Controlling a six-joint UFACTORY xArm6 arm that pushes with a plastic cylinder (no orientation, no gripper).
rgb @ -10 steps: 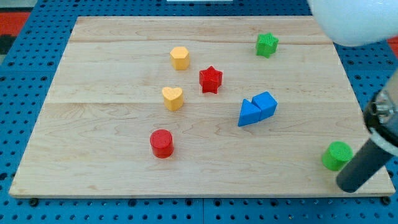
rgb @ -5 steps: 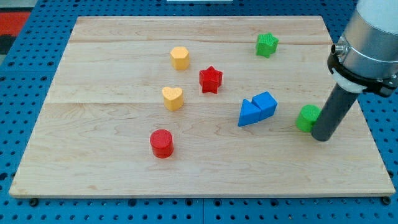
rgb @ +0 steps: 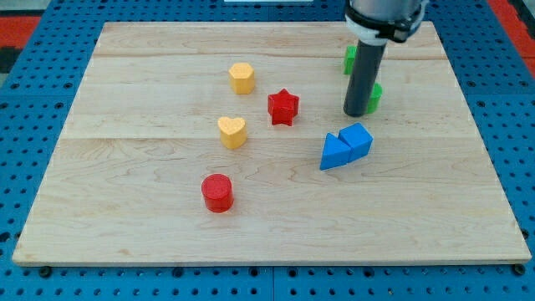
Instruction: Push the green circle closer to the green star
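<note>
There are eight blocks on the wooden board (rgb: 125, 209):

- Two green: the green circle (rgb: 375, 96) and the green star (rgb: 350, 58).
- Two red: a red star (rgb: 283, 107) and a red cylinder (rgb: 217, 192).
- Two yellow: a yellow hexagon (rgb: 242, 77) and a yellow heart (rgb: 232, 131).
- Two blue: a blue cube (rgb: 359, 138) and a blue triangle (rgb: 334, 153).

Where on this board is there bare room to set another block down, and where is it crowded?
Free: the strip along the view's bottom below the red cylinder, and the view's left beyond the yellow heart. Crowded: the upper right, where my tip stands against the green circle, just below the green star, with the blue blocks nearby.
</note>
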